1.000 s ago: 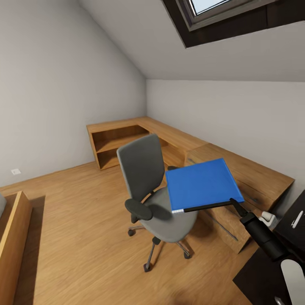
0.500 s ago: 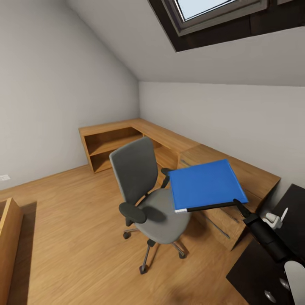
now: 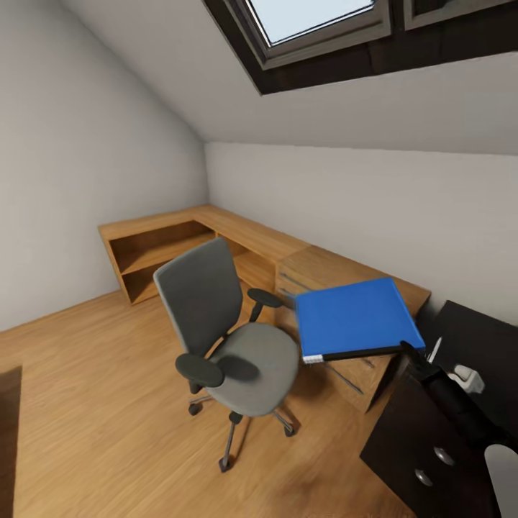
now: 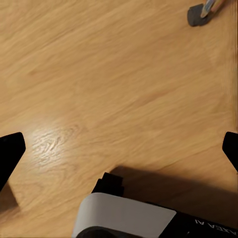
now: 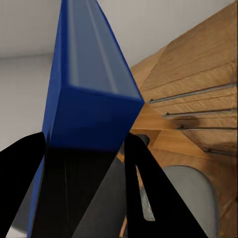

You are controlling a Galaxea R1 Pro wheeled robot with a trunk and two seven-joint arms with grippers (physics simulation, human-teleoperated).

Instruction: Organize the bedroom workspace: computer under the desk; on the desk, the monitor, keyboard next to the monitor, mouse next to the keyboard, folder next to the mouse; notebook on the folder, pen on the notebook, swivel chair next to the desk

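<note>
My right gripper (image 3: pixel 409 351) is shut on the dark spine edge of the blue folder (image 3: pixel 352 315), holding it flat in the air above the wooden drawers, to the right of the swivel chair (image 3: pixel 226 338). In the right wrist view the folder (image 5: pixel 84 84) sits clamped between the black fingers (image 5: pixel 144 183). The grey chair's seat is bare. The black-topped desk (image 3: pixel 478 334) and its drawer unit (image 3: pixel 417 442) stand at the lower right, with a slim pale pen (image 3: pixel 435 350) on top. My left gripper (image 4: pixel 119 148) is open over the wooden floor.
Light wooden cabinets (image 3: pixel 216 230) run along the far walls and meet the desk. A skylight (image 3: pixel 316 21) is set in the sloped ceiling. Open wooden floor (image 3: pixel 86 403) lies left of the chair. A chair caster (image 4: pixel 198 14) shows in the left wrist view.
The head view has swung to the right, so chair and cabinets slid left in the picture and more of the black desk shows. The folder stays held in my right gripper.
</note>
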